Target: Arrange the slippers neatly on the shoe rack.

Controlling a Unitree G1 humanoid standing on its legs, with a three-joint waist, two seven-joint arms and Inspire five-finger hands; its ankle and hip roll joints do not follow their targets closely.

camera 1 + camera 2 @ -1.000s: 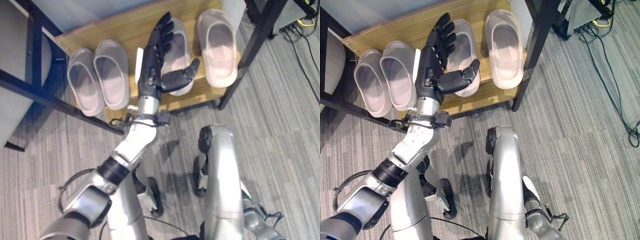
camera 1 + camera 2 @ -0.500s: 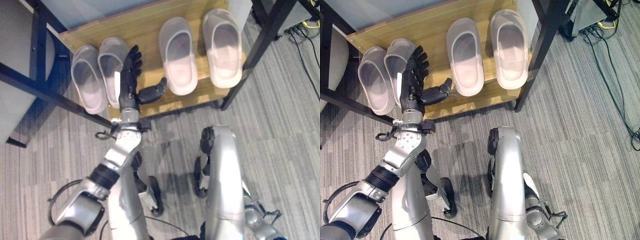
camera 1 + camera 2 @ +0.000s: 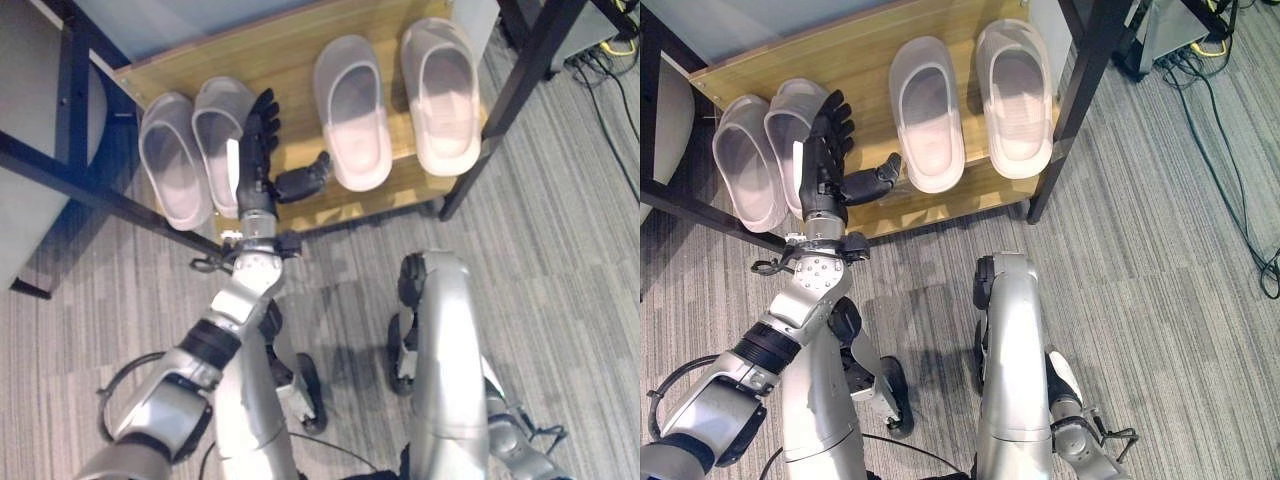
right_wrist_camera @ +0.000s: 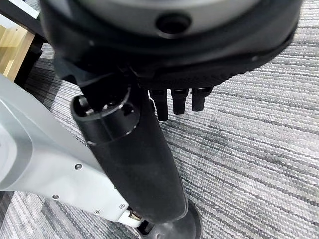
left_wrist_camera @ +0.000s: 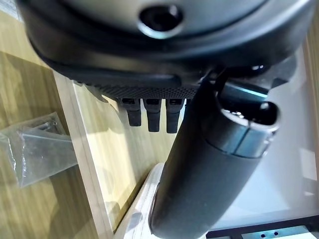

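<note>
Currently left hand (image 3: 258, 160) spread, grasping nothing, at upper left over slippers (image 3: 190, 150) on shoe rack (image 3: 290, 50); right hand (image 4: 164, 99) relaxed.

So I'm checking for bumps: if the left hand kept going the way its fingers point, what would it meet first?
Probably the back of the rack, past the right slipper of the pale grey rubber pair on the wooden shoe rack shelf: the open left hand points along its inner edge, though height above it is unclear.

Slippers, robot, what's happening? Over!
Left hand open, over the shelf. Right hand open, down by the floor. Four slippers on the shelf in pairs. Nothing in the way.
</note>
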